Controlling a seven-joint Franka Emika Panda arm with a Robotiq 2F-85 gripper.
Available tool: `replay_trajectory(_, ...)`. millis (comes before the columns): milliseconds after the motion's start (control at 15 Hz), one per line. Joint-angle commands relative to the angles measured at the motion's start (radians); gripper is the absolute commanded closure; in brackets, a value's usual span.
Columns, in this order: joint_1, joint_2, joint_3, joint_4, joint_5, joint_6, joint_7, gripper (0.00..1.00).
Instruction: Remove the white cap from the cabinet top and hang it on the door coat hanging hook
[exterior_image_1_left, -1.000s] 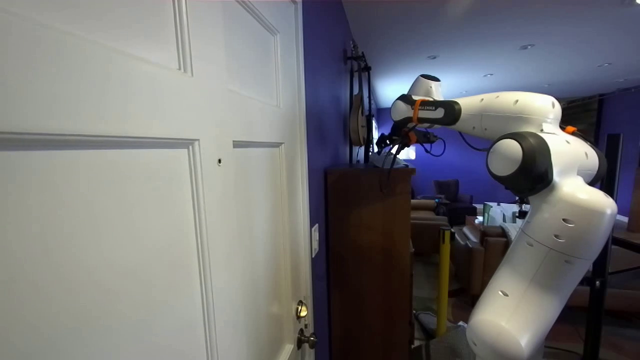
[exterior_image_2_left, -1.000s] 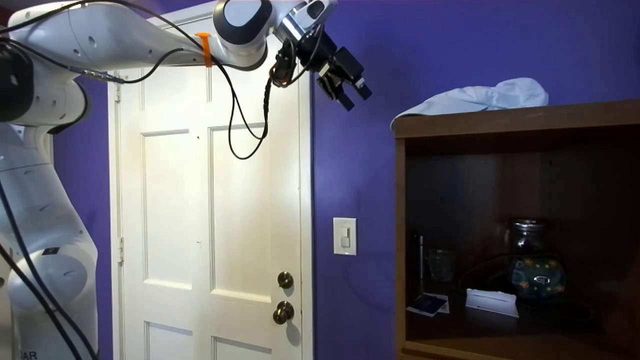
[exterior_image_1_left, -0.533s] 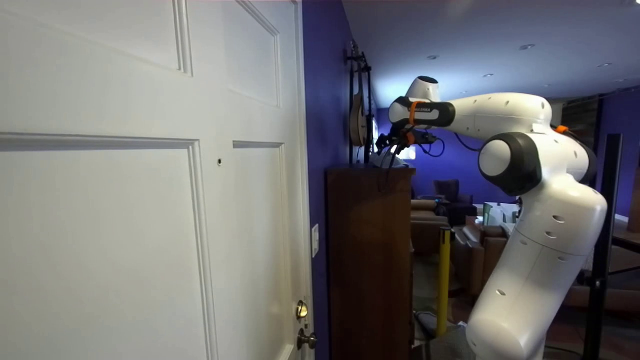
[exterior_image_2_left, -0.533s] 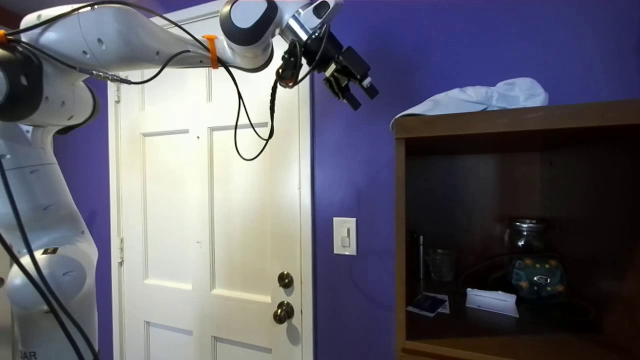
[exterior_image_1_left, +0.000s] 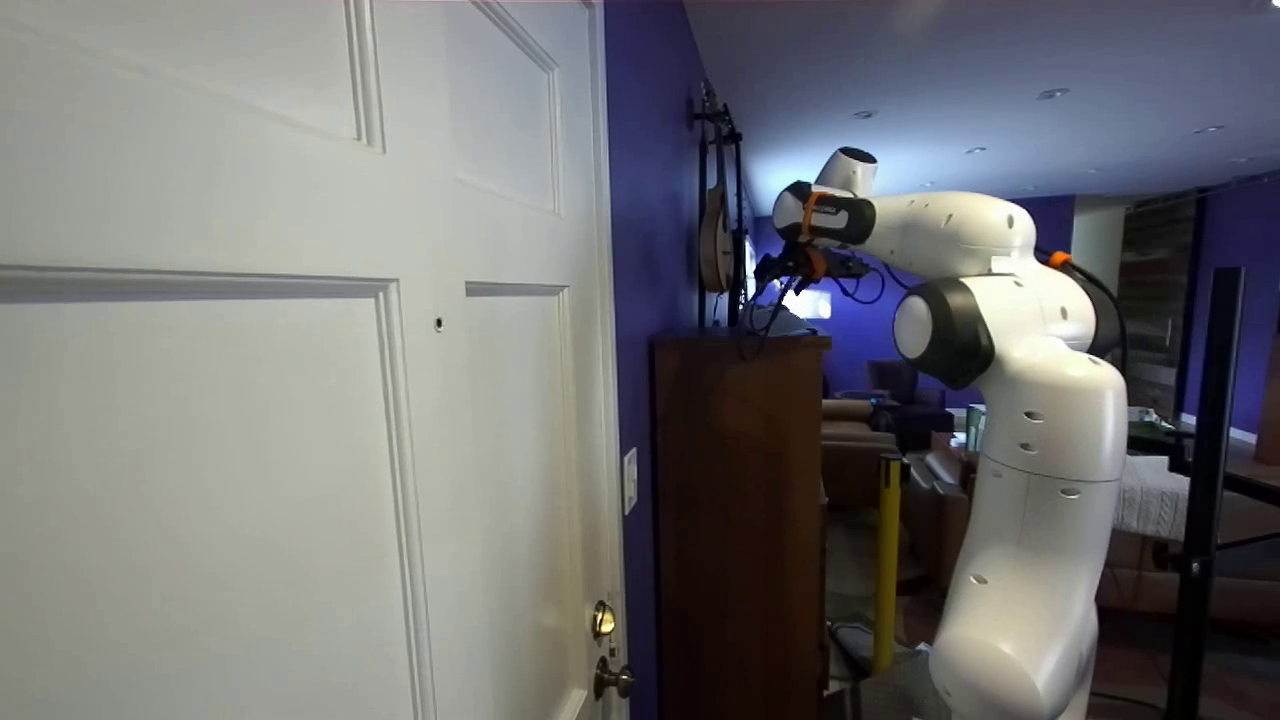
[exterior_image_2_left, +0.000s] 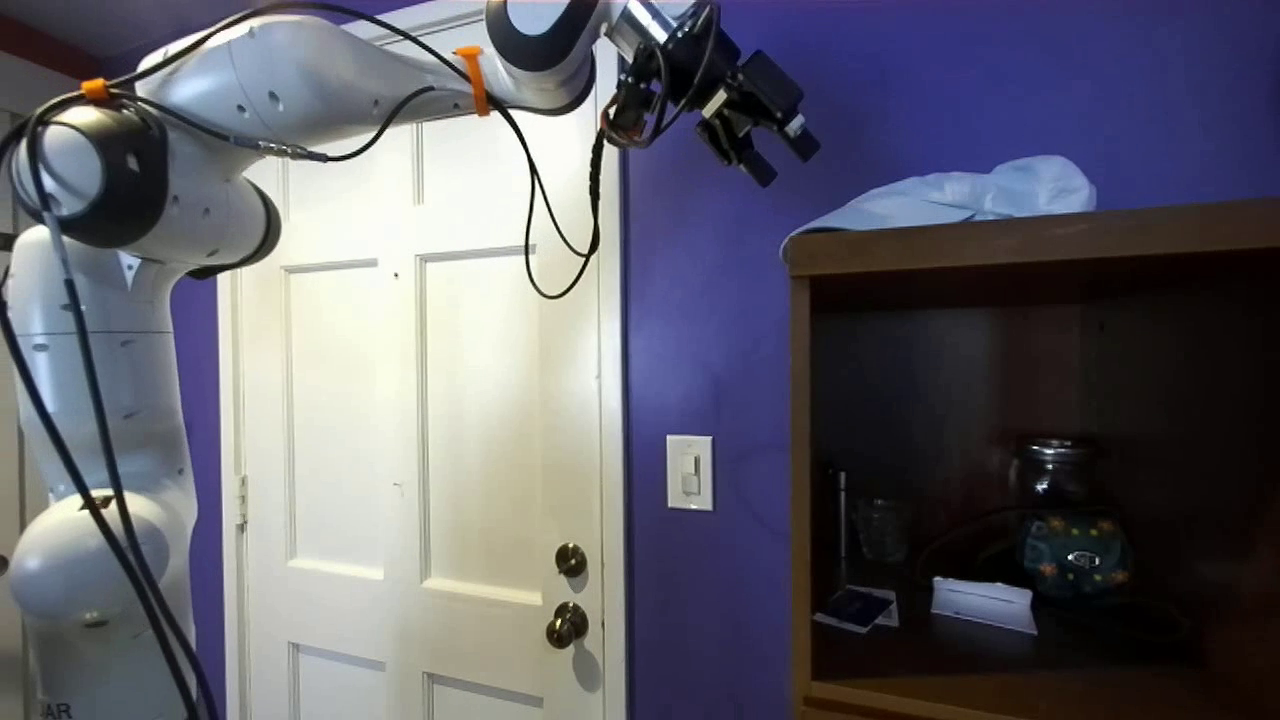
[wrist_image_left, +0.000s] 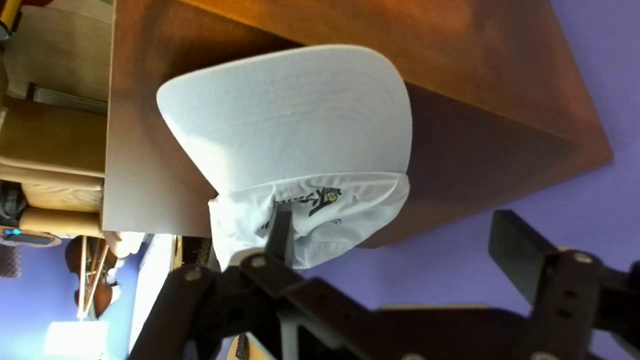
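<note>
White cap (exterior_image_2_left: 950, 199) lies on counter (exterior_image_2_left: 1180, 230), not lifted; hand (exterior_image_2_left: 786, 163) empty, fingers (wrist_image_left: 520, 252) apart. Grasp and hanging remain; hook not discernible.

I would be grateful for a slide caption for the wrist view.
White cap with a printed crown, lying on the wooden cabinet top, seen past the open tool.

Purple walls (exterior_image_2_left: 700, 350), ceiling (exterior_image_1_left: 950, 60) with recessed lights (exterior_image_1_left: 1053, 94), dark armchair (exterior_image_1_left: 908, 410), brown seating (exterior_image_1_left: 857, 465).
</note>
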Motion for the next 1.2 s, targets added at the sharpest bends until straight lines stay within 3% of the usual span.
replay_trajectory(0,-0.066,0.146,-0.042,0.176,0.137,-0.075,-0.107,0.0)
replay_trajectory(200,-0.149,0.24,-0.039,0.262,0.199,-0.059,-0.034,0.0)
replay_trajectory(267,-0.094,0.148,-0.032,0.149,0.138,-0.031,-0.064,0.0)
replay_trajectory(600,-0.137,0.219,-0.033,0.215,0.17,-0.031,-0.048,0.0)
replay_trajectory(667,-0.194,0.24,0.013,0.247,0.192,-0.059,-0.061,0.0)
replay_trajectory(1000,-0.273,0.27,0.067,0.264,0.223,-0.039,-0.141,0.0)
replay_trajectory(1133,-0.26,0.278,0.044,0.252,0.244,0.013,-0.181,0.0)
